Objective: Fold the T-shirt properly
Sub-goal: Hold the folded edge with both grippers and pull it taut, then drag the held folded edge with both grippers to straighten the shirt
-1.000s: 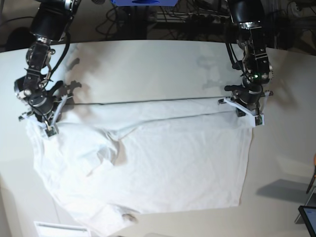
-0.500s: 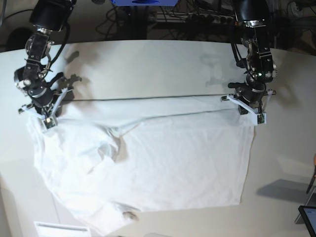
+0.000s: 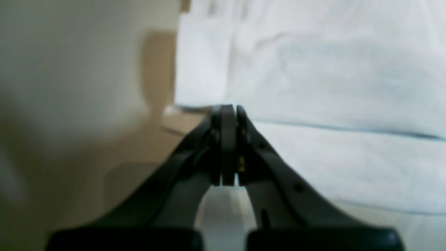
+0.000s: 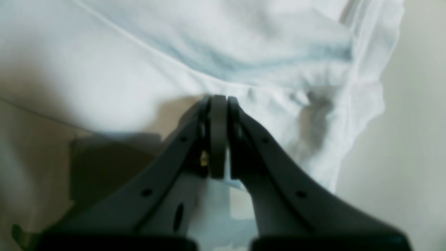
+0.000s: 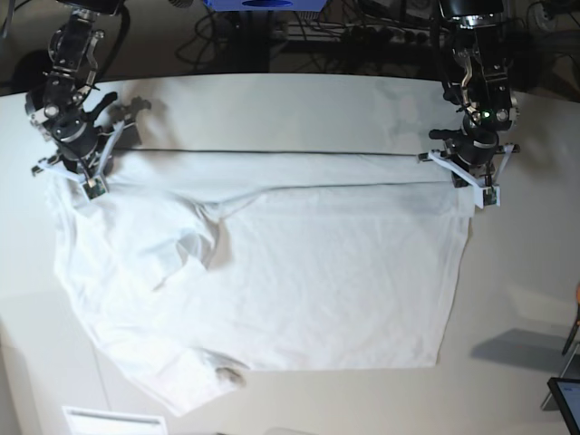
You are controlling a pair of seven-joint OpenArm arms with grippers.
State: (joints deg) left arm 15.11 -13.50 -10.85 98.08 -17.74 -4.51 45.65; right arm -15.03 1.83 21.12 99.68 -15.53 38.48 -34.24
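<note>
The white T-shirt (image 5: 299, 281) lies spread on the white table, its far edge lifted and stretched taut between both grippers. My left gripper (image 5: 473, 190), on the base view's right, is shut on the T-shirt's far right corner; in the left wrist view the gripper (image 3: 228, 111) pinches the cloth (image 3: 331, 80). My right gripper (image 5: 80, 181), on the base view's left, is shut on the far left corner; in the right wrist view the gripper (image 4: 218, 101) grips wrinkled fabric (image 4: 244, 52). A sleeve bunches at the near left (image 5: 195, 381).
The white table (image 5: 290, 104) runs back to a curved far edge with dark cables (image 5: 344, 36) behind it. A white slatted object (image 5: 113, 421) sits at the near left edge. A dark object (image 5: 566, 399) shows at the near right corner.
Both grippers have moved toward the table's far edge, pulling the held edge of the T-shirt with them. The fold line has shifted back and the cloth is still bunched at the left.
</note>
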